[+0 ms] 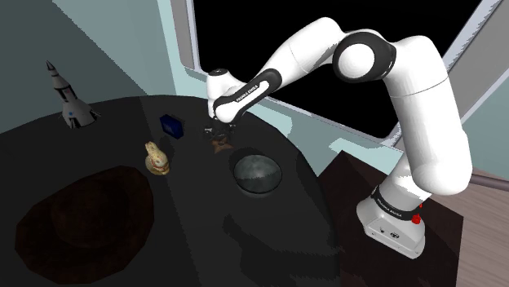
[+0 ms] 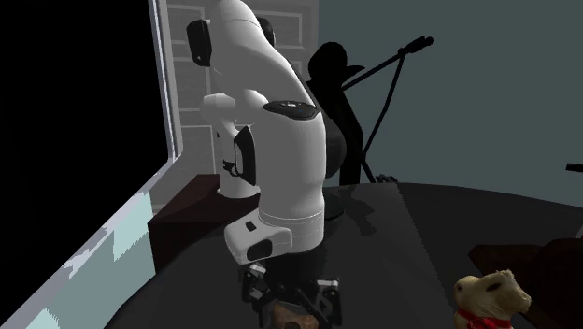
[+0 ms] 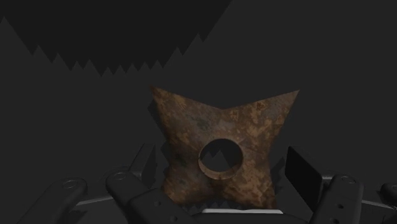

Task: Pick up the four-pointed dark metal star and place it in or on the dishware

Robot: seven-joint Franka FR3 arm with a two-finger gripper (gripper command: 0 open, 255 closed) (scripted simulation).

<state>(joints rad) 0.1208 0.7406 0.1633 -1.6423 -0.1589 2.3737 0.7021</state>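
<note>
A rusty brown four-pointed star [image 3: 222,149] with a round hole lies flat on the black table [image 1: 188,236]. My gripper [image 3: 217,178] is right down over it. Its black fingers [image 3: 300,175] stand apart on either side of the star's near part, not clasping it. In the shoulder view the gripper [image 1: 219,135] hovers just over the star [image 1: 220,147] near the table's far edge. The dishware is a grey bowl [image 1: 257,174], a short way toward the stand from the star. The second exterior view has the open gripper [image 2: 291,304] low, with a bit of the star [image 2: 301,324] under it.
A blue box [image 1: 171,124] and a tan animal figurine [image 1: 157,160] sit to the shoulder view's left of the star. A grey rocket model [image 1: 69,102] stands at the far left. A dark brown hat lies near the front. Behind the table is a window with a black area.
</note>
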